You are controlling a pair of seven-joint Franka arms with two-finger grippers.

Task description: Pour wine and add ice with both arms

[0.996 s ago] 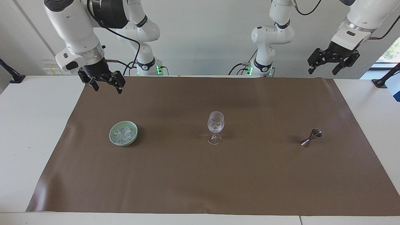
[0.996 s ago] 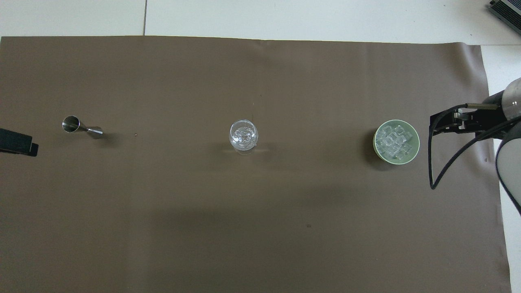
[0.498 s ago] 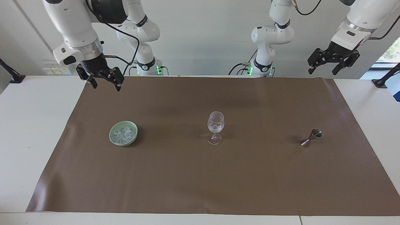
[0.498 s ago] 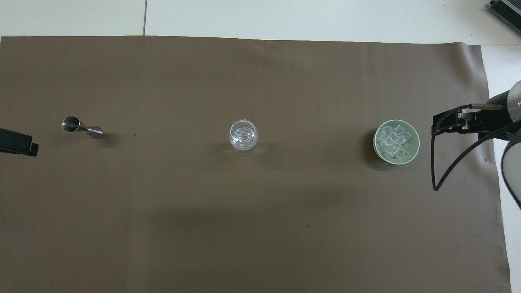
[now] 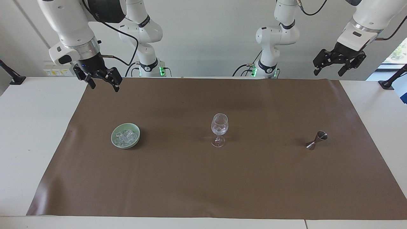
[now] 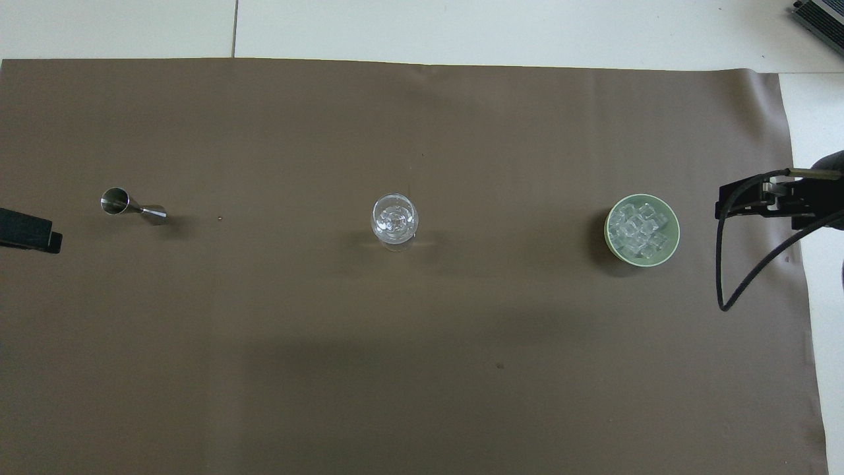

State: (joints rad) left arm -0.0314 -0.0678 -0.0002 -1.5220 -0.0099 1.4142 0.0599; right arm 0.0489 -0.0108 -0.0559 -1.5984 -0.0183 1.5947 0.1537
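A clear stemmed wine glass stands upright mid-mat, with ice cubes showing inside it. The wine is out of view. Beside it, toward the right arm's end, a pale green bowl holds several clear cubes of ice. My right gripper hangs open and empty in the air over the mat's edge, apart from the bowl. My left gripper waits open and empty, raised above the other end of the mat.
A small steel jigger stands upright toward the left arm's end. A brown mat covers most of the white table. Black clamp arms stand at both table ends.
My right gripper has risen and drawn back from the bowl toward its end of the table. The left arm, glass, bowl and jigger have not moved.
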